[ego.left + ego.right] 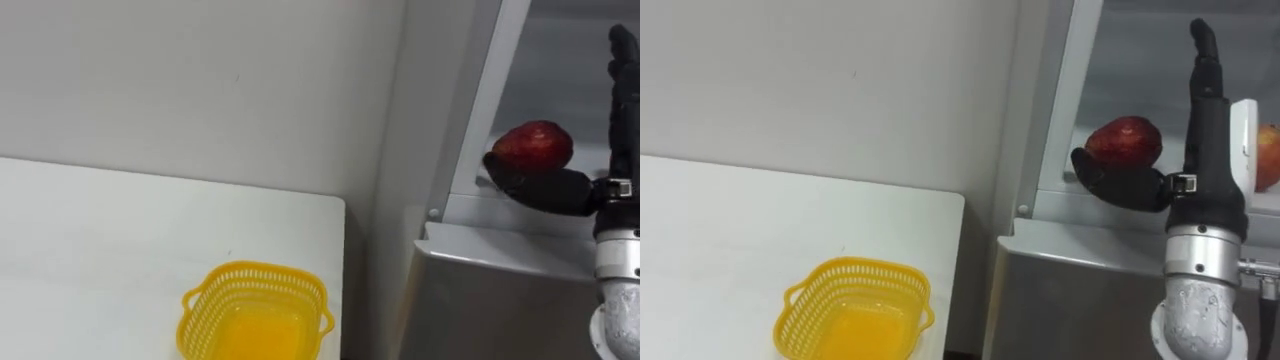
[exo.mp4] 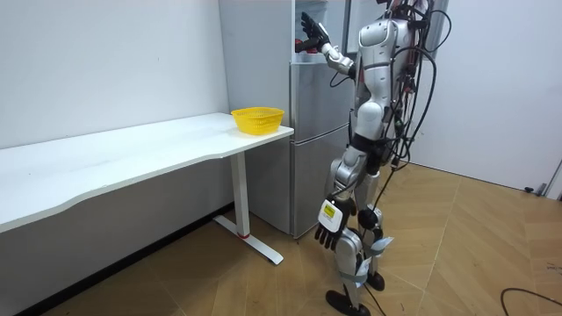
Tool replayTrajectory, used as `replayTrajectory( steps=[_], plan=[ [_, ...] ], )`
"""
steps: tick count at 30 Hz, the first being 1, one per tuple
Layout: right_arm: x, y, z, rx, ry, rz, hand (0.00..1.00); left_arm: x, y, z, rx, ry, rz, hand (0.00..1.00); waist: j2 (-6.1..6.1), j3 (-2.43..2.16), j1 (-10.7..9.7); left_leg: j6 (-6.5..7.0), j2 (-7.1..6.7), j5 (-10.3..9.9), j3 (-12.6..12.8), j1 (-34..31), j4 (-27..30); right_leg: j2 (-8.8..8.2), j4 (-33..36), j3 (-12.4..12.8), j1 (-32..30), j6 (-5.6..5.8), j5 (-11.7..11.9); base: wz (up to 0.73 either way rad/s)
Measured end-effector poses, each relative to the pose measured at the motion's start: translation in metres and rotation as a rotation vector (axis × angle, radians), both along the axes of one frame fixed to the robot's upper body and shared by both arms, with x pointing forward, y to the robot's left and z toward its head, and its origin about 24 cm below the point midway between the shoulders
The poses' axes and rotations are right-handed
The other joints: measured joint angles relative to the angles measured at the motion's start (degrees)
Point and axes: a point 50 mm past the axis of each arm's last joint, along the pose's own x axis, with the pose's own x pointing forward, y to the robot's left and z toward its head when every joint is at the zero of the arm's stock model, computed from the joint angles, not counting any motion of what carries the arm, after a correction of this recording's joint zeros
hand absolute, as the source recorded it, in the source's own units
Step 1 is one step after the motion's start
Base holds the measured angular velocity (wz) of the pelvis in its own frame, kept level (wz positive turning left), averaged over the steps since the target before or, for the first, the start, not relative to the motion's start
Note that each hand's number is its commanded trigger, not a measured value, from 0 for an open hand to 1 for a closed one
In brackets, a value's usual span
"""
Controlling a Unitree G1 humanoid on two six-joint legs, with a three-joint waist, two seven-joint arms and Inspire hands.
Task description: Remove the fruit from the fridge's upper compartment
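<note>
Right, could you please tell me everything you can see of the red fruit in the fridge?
The red fruit is rounded and smooth, deep red with darker shading, lying on the open upper fridge's shelf. The right hand's thumb lies across its lower front; its fingers stand straight up beside it, not curled round.

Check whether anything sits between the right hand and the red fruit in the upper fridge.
Nothing visible. The right hand is at the red fruit, thumb across its lower front, fingers straight up beside it.
</note>
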Motion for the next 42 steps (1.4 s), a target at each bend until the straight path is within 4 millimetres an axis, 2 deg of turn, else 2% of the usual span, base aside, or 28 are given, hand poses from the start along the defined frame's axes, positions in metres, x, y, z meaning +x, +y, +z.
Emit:
replayTrajectory(
  steps=[6,13,18,20,27,33,38,41,42],
  plan=[
    [0.006,-0.001,0.004,0.006,0.000,-0.007,0.00,0.001,0.000,0.000,-0.016,0.007,0.000,0.00,-0.04,-0.10,-0.11,0.00,-0.14,0.00,-0.24,-0.30,0.07,-0.16,0.06,-0.18,0.01,-0.01,-0.01,0.00],
    [0.016,-0.006,-0.001,0.003,0.061,-0.020,0.00,0.000,0.000,0.000,-0.012,0.017,0.003,0.00,-0.39,-0.52,-0.17,0.14,-0.36,0.09,-1.09,0.01,0.12,-0.49,0.19,-1.33,0.38,0.01,-0.02,0.05],
    [0.020,-0.007,-0.004,-0.019,0.121,0.008,0.00,-0.004,0.000,0.000,-0.011,0.028,0.006,0.00,-0.35,-0.46,-0.29,0.14,-0.38,0.09,-1.31,0.14,0.11,-0.53,0.17,-1.70,0.67,0.01,-0.02,0.01],
    [0.021,-0.008,-0.003,-0.029,0.127,0.018,0.00,-0.005,0.000,0.000,-0.011,0.031,0.007,0.00,-0.26,-0.26,-0.37,0.14,-0.37,0.09,-1.38,0.16,0.11,-0.56,0.15,-1.73,0.92,0.02,-0.03,0.02],
    [0.025,-0.025,-0.003,-0.050,0.211,0.053,0.00,-0.001,0.002,0.000,-0.015,0.023,0.008,0.00,-0.32,0.05,-0.10,0.20,-0.51,0.12,-1.24,0.22,0.05,-0.71,-0.01,-1.74,0.98,0.03,-0.04,0.00],
    [0.029,-0.032,-0.014,-0.028,0.301,0.099,0.00,-0.001,0.010,0.003,-0.018,0.035,0.015,0.00,-1.19,-0.19,-0.13,0.21,-0.48,0.13,-1.31,0.97,0.08,-0.65,-0.04,-1.48,1.11,0.04,-0.04,-0.01],
    [0.044,-0.036,-0.013,0.011,0.383,0.132,0.00,0.000,0.013,0.003,-0.006,0.055,0.031,0.00,-1.48,-0.13,-0.30,0.22,-0.58,0.14,-1.24,0.89,0.08,-0.72,0.11,-1.34,1.13,0.04,-0.04,0.00],
    [0.048,-0.039,-0.014,0.010,0.424,0.143,0.00,0.001,0.015,0.004,0.002,0.061,0.034,0.00,-1.81,-0.35,-0.23,0.22,-0.56,0.14,-1.27,0.91,0.08,-0.69,0.10,-1.36,1.18,0.04,-0.04,0.00],
    [0.049,-0.040,-0.014,0.012,0.433,0.149,0.08,0.001,0.015,0.004,0.003,0.063,0.034,0.00,-1.81,-0.35,-0.24,0.22,-0.56,0.14,-1.27,0.90,0.08,-0.69,0.11,-1.37,1.18,0.04,-0.04,0.00]
  ],
)
